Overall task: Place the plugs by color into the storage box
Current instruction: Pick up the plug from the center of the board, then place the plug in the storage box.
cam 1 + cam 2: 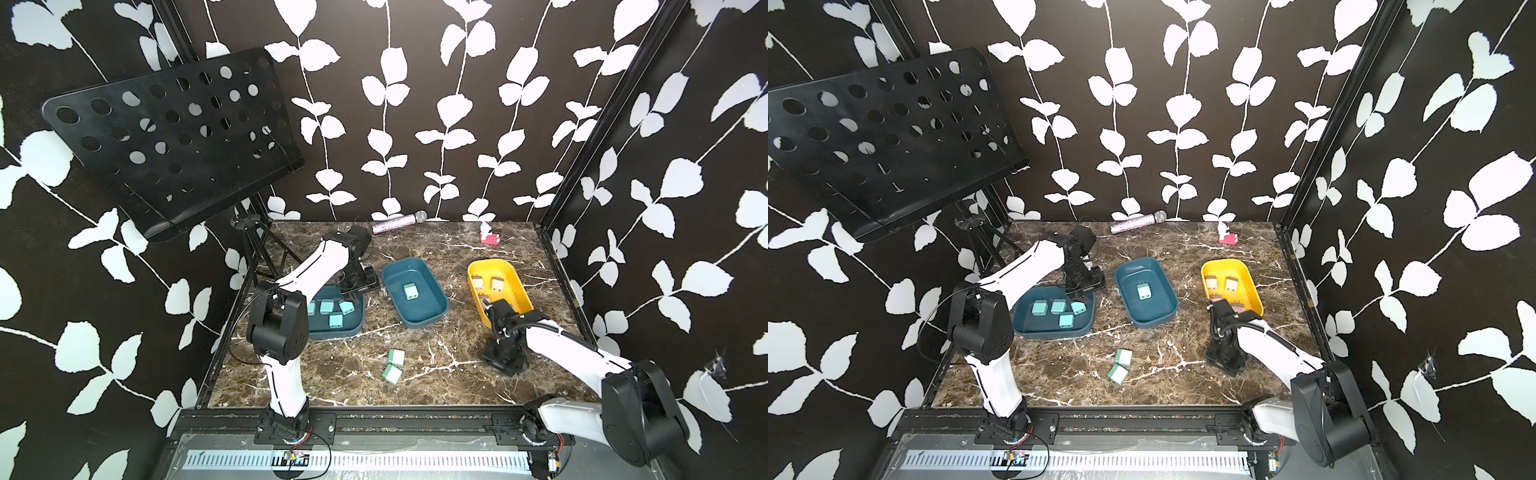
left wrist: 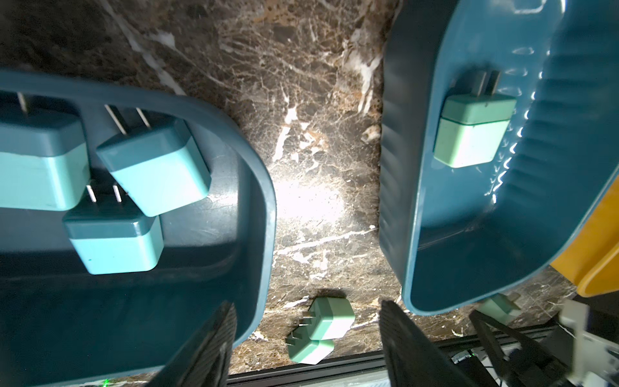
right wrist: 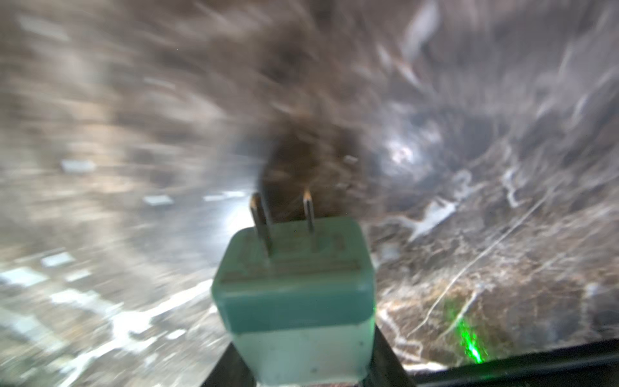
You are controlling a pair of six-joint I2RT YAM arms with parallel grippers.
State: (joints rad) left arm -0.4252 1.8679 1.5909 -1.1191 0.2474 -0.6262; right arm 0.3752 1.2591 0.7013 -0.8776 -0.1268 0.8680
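My right gripper is shut on a mint green plug, prongs pointing away, low over the marble in front of the yellow storage tray; in both top views this gripper hides the plug. Two more mint green plugs lie touching on the table. The middle teal tray holds one mint green plug. Several light blue plugs lie in the left teal tray. Beige plugs sit in the yellow tray. My left gripper hangs open and empty over the left tray's back corner.
A glittery microphone and a small red and white toy lie along the back edge. A black perforated music stand leans over the left rear corner on tripod legs. Black frame rails border the table.
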